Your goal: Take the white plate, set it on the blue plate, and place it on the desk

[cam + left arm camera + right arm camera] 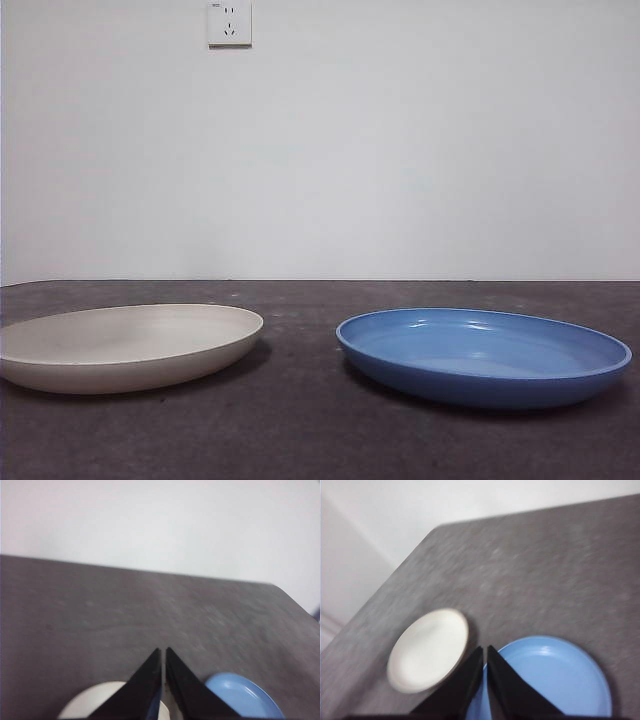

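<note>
**Plates side by side, both grippers closed and aloft**

Plates sit apart on the dark grey surface [300,430], each flat on its base with the rim up. Taking the front view as a clock face, the white plate [125,345] lies at about 8 o'clock, its far side running off the picture's edge, and the blue plate [485,355] lies at about 4 o'clock. A strip of bare surface separates them; their rims do not touch. Nothing rests in either plate. The blue one is glossy, with faint rings showing inside, while the white one is matte cream.

No arm enters the front view. A pale wall rises behind the surface, with a white wall socket [229,22] at about 11 o'clock.

The left gripper [163,652] hangs well above the surface, its two black jaws pressed almost together with only a thin slit between them, holding nothing. Below it the white plate [95,700] and the blue plate [245,697] each show in part on either side of the jaws.

The right gripper [485,650] is likewise raised, jaws drawn together and empty. Its tip lies over the near rim of the blue plate [555,680], with the white plate [427,650] just beside that one. Both wrist pictures are somewhat blurred.
</note>
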